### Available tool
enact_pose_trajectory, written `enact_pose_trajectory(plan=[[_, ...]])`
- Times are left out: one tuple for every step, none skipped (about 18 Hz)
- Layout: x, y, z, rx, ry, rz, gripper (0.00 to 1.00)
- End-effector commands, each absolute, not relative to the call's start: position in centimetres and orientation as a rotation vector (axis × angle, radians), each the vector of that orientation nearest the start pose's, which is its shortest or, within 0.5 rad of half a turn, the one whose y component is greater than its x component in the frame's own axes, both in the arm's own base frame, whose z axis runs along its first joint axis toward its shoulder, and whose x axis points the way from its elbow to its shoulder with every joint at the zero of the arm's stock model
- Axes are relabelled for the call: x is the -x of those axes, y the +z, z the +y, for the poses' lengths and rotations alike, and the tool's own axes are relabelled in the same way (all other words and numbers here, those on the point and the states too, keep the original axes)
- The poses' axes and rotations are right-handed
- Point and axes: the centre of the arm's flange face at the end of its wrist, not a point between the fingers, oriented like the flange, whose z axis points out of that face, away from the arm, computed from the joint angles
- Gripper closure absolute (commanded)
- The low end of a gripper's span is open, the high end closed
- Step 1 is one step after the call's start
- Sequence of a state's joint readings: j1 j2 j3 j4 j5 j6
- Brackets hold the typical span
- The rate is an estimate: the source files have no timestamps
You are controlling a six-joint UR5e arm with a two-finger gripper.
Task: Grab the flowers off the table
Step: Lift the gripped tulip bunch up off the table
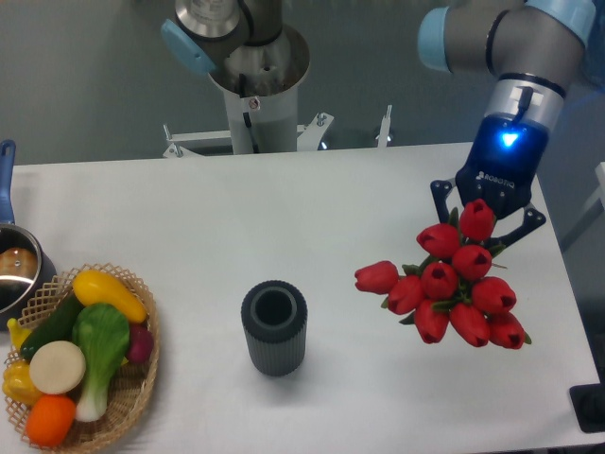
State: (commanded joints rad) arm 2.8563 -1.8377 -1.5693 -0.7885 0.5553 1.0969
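Note:
The flowers [452, 284], a bunch of red tulips with closed buds, hang in the air over the right side of the white table [284, 218]. Their buds face the camera and hide most of the green stems. My gripper [487, 225] is directly behind and above the bunch, shut on the stems, with its dark fingers showing on either side of the top bud. The blue light on the wrist is lit.
A dark grey ribbed vase [274, 327] stands upright at the table's front centre. A wicker basket [132, 397] of toy vegetables sits at the front left, with a metal pot [17, 270] behind it. The arm's base column [255, 85] is at the back.

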Motion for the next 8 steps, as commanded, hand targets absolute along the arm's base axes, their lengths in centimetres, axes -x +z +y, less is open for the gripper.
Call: enact_pose_trajectory(plan=[[51.6,47.5,37.9,2.042,0.073,0.095,0.96],[51.4,47.8,37.9,2.04,0.071,0.091,0.96],[51.0,48.2,38.3,2.037,0.069,0.098,0.96],[50.8,48.2,38.6,2.037,0.066,0.104,0.96],[50.7,48.2,38.7,2.036,0.064,0.107,0.96],[50.6,48.2,38.8,2.036,0.061,0.105,0.96],[50.6,48.3,38.8,2.035,0.056,0.1,0.96],[50.6,48.4,38.8,2.036,0.054,0.091,0.96]])
